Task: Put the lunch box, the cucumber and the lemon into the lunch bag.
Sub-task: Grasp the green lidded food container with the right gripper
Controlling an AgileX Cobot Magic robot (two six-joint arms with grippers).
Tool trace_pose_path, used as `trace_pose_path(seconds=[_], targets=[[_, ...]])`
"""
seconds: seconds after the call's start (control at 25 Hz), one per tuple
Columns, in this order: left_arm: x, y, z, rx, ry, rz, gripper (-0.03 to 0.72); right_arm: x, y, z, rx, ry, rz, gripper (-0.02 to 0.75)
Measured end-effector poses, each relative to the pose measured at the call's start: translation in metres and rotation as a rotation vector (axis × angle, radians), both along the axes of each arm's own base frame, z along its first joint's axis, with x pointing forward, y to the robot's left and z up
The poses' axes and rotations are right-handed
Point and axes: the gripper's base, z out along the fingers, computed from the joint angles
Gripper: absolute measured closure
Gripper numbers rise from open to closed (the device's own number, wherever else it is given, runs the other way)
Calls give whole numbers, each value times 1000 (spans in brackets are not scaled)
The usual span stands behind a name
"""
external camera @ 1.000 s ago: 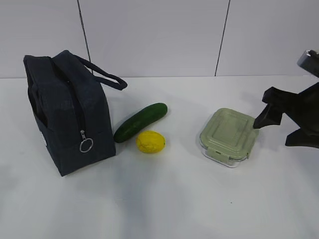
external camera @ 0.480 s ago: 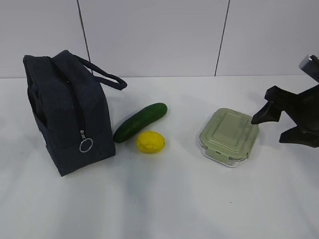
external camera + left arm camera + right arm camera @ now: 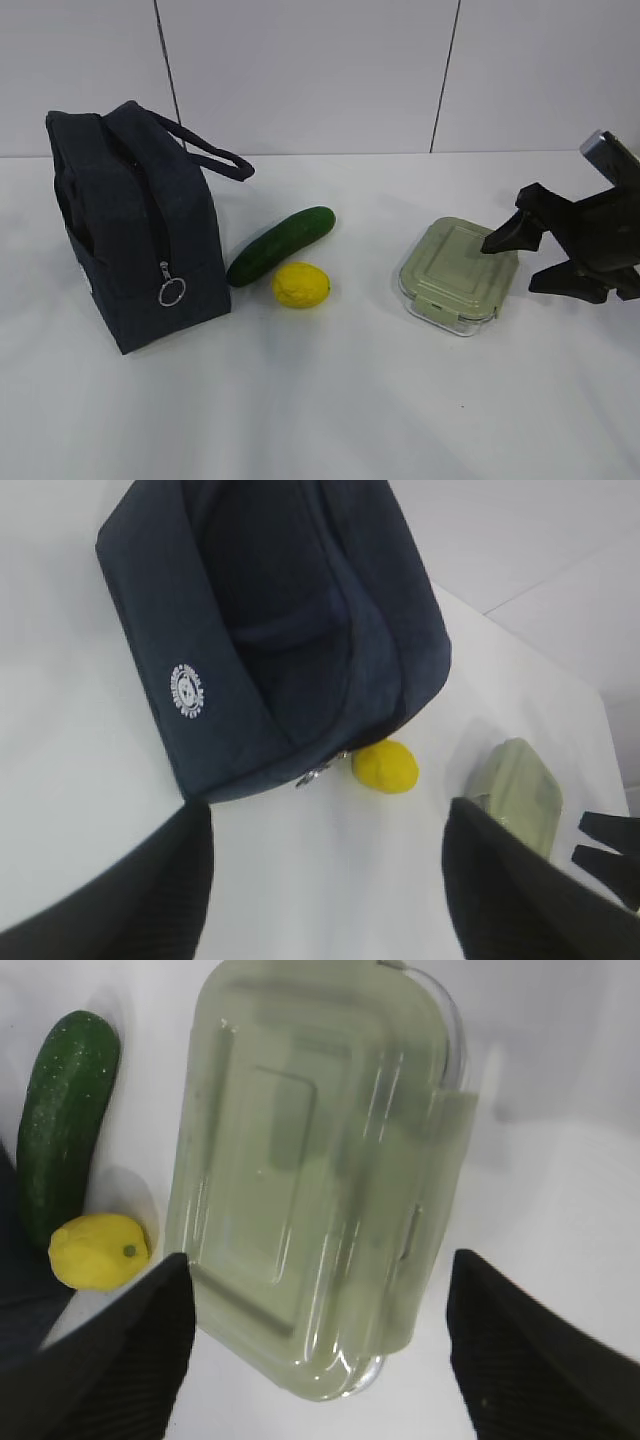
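Right gripper (image 3: 540, 262), jaws spread, at the right edge by the box (image 3: 458, 274); left gripper (image 3: 325, 880), jaws apart, off to the side of the bag (image 3: 290, 630).

The right gripper (image 3: 520, 258) enters the exterior view from the right edge, its black body angled down and toward the left. Its two dark fingers (image 3: 505, 235) are spread wide apart, one tip set higher and farther left, the other lower and nearer the right edge; nothing is held between them. In the right wrist view the same fingers (image 3: 110, 1345) appear as dark textured blocks at the lower left and lower right corners, well separated. The left gripper (image 3: 325, 885) does not appear in the exterior view. In the left wrist view its fingers (image 3: 120, 890) occupy the lower corners, set wide apart with nothing between them.
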Motion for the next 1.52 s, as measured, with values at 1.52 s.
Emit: trace_pose_path(seconds=[1.52], targets=[[52, 3, 4, -138, 52, 91, 160, -3, -15, -36, 118, -112, -95, 147]])
